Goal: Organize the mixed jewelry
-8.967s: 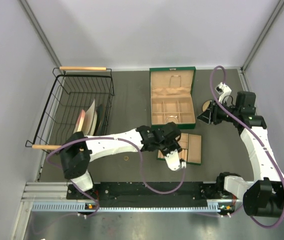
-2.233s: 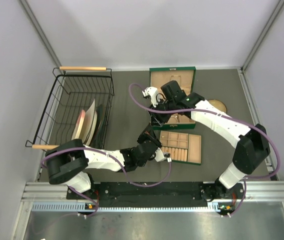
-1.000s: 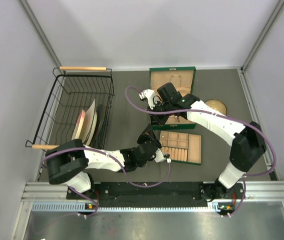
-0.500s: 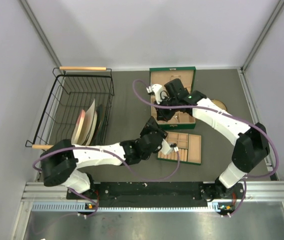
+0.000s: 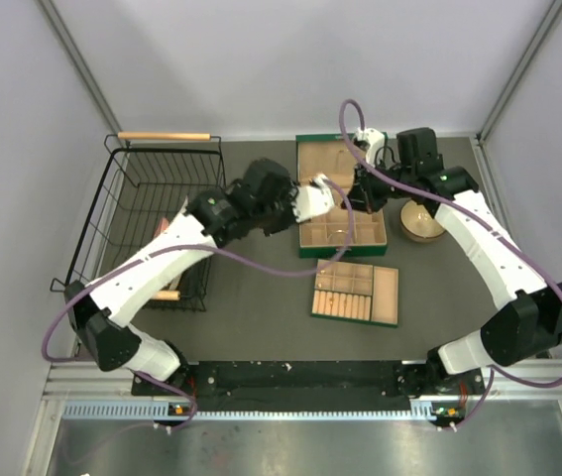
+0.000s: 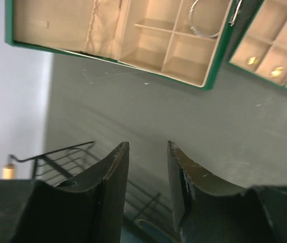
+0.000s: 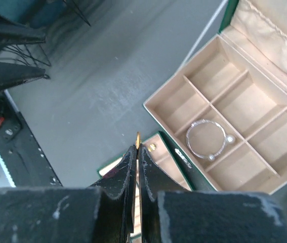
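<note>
Right tool, fully closed, pinches a gold ring edge-up; the green box lies at frame right. Left tool stands part-spread, empty.

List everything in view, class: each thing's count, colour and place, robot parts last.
jewellery box: one, green, tan lining, open, far centre.
bangle: one, silver, in a box compartment.
compartment tray: one, tan, in front of the box.
studs: at least two, gold, in tray compartments.
gold ring: one, in the right gripper.
tan bowl: one, round, right of the box.
wire basket: one, black, far left.
left gripper: fingers open, empty.
right gripper: fingers shut on the gold ring.
</note>
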